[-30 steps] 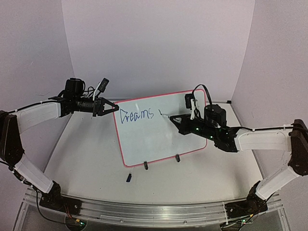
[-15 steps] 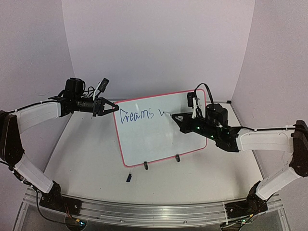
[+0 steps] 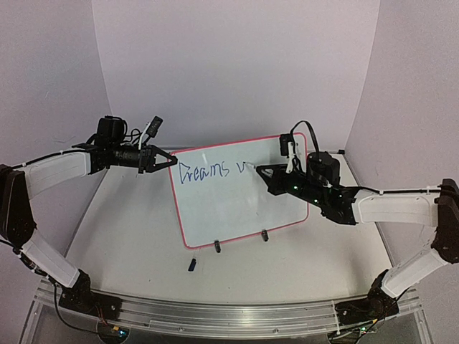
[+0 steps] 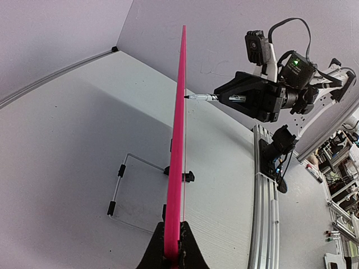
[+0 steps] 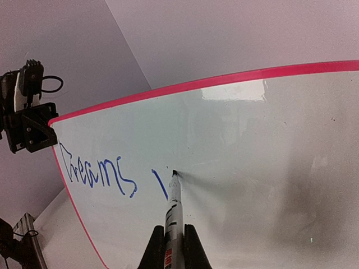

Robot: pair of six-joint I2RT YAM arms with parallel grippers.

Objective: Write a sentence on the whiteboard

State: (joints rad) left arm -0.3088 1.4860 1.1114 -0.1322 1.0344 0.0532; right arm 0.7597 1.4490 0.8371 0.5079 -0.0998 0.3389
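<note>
Nearest, low in the middle of the top view, a small dark piece [image 3: 192, 264], perhaps a cap, lies on the counter [image 3: 129, 244]. Just beyond it the whiteboard [image 3: 237, 201] stands on two black feet [image 3: 216, 246] at frame centre. The left gripper [image 4: 171, 252] is clamped on the board's pink rim at its upper left corner, steadying it. The right gripper [image 5: 174, 246] is closed on a marker [image 5: 173, 210], whose tip touches the board right of the word "Dreams" [image 5: 98, 175] and a short blue stroke [image 5: 161, 185]. The second word looks barely begun. The next move likely calls for light, even tip pressure while the left side holds the board firm.
</note>
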